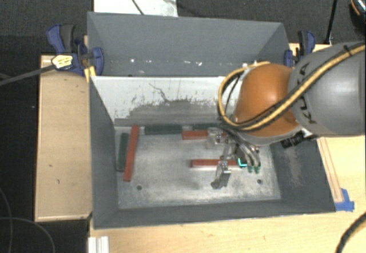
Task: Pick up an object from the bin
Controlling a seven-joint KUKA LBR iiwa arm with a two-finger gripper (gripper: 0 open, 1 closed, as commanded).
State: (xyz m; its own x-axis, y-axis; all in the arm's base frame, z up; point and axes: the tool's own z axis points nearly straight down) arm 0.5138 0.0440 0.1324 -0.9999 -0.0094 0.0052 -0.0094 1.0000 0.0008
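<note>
Fingers (219, 180) seem parted and empty, hanging low at the right of the bin (189, 46) floor, tips just beside a short red block (205, 163) (the nearest loose thing), likely placed so to close on it; a long red bar (131, 153) lies well left

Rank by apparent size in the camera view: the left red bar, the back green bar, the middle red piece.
1. Left red bar, clearly the longest.
2. Back green bar.
3. Middle red piece, shortest as seen, though the gripper may hide its right end.
</note>
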